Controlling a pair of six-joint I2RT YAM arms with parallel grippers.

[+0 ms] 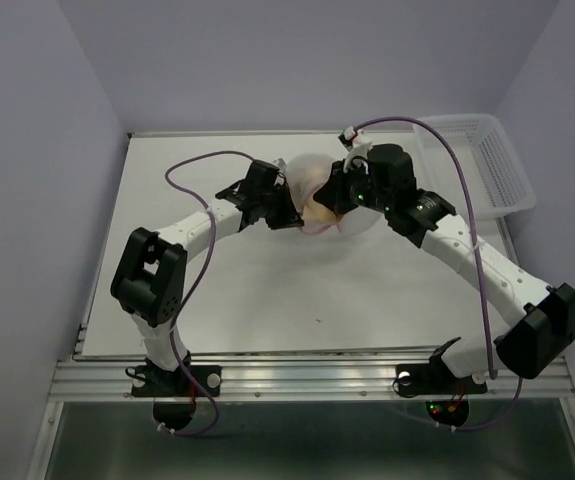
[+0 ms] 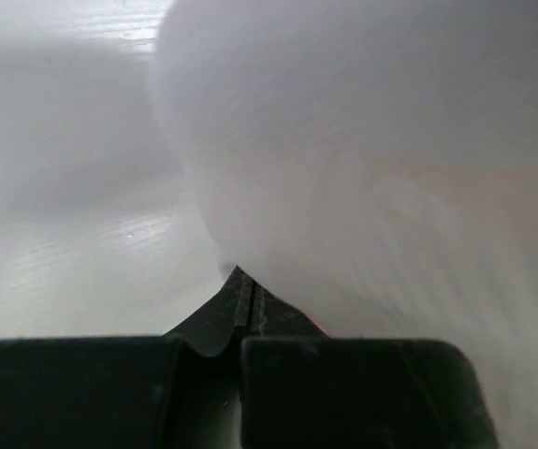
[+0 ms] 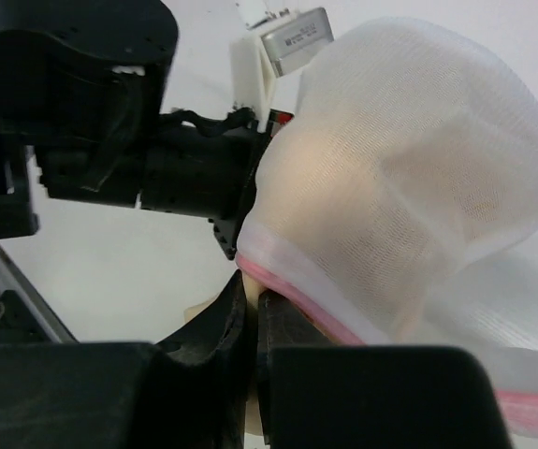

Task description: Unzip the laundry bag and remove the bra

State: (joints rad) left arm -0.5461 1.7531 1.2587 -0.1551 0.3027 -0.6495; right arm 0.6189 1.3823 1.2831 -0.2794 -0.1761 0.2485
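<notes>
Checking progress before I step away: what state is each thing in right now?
laundry bag: pinched by the left gripper only, not yet emptied.
bra: partly out of the bag, in the right gripper.
left fingers: shut on the bag.
right fingers: shut on the bra.
basket: upright, far right, untouched.

- Your L arm (image 1: 207, 228) & R arm (image 1: 507, 283): white links, blk joints.
- Purple cable (image 1: 407, 119) runs along ea.
- Green light (image 1: 433, 408) at R wrist.
- Fingers (image 3: 214, 329) matte blk.
</notes>
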